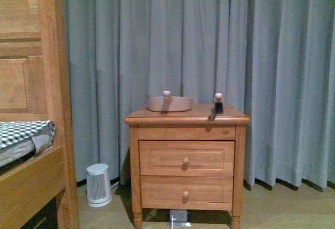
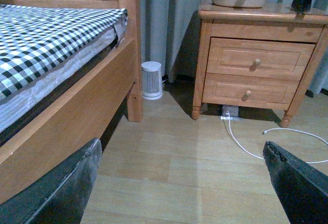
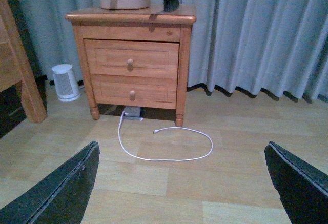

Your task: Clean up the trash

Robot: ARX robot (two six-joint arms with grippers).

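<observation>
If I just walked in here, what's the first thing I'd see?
The wooden nightstand in front of the grey curtain, with a beige dustpan and a small brush on top. Next, the white cable looped on the floor before it, and the checked bed to its left.

Wooden nightstand (image 1: 196, 115) top bearing beige dustpan (image 1: 169, 104) and, apart, small brush (image 1: 219, 106)

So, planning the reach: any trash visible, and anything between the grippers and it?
No trash shows in any view. The left gripper and right gripper are open above floor; only a white cable lies before the nightstand.
</observation>
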